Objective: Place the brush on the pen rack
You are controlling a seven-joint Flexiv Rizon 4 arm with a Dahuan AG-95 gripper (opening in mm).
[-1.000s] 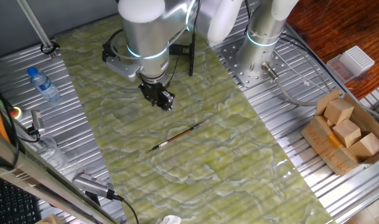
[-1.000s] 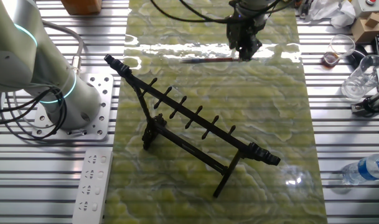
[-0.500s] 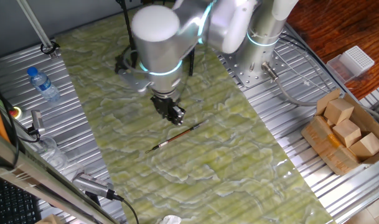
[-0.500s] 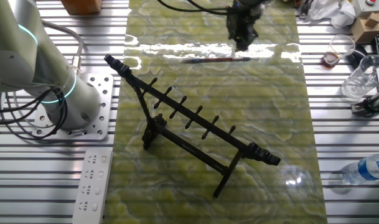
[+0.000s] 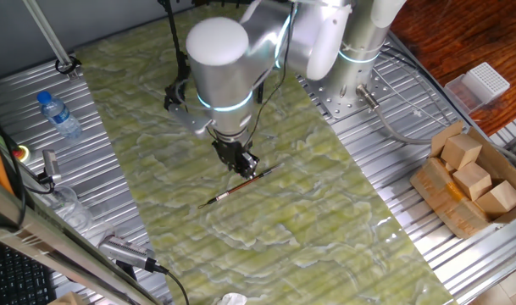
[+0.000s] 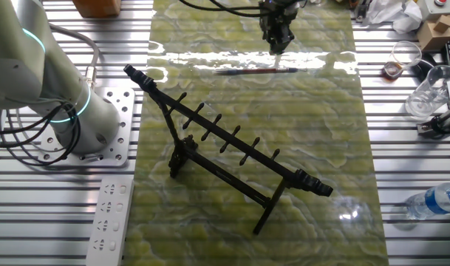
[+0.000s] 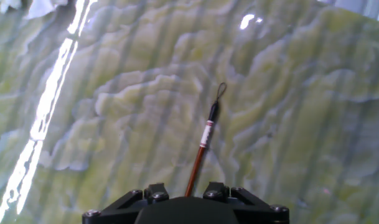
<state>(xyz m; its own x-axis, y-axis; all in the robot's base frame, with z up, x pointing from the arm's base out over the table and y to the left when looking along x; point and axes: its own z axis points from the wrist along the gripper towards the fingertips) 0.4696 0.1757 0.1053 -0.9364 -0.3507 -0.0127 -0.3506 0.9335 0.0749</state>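
Approach step: gripper [image 5: 245, 164] poised over the lying brush [image 5: 237, 186], finger spread indiscernible; next, descend, pinch the handle, carry to the pen rack [image 6: 232, 157]

A green marbled mat [image 5: 308, 203] is covering my ribbed metal counter [image 5: 385, 144], glare is streaking across it at twelve o'clock, and wooden floor [image 5: 461, 34] is showing beyond.

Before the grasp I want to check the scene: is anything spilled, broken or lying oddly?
Nothing stands out. The brush lies flat and whole on the green mat, the pen rack stands upright apart from it, and no spill shows.
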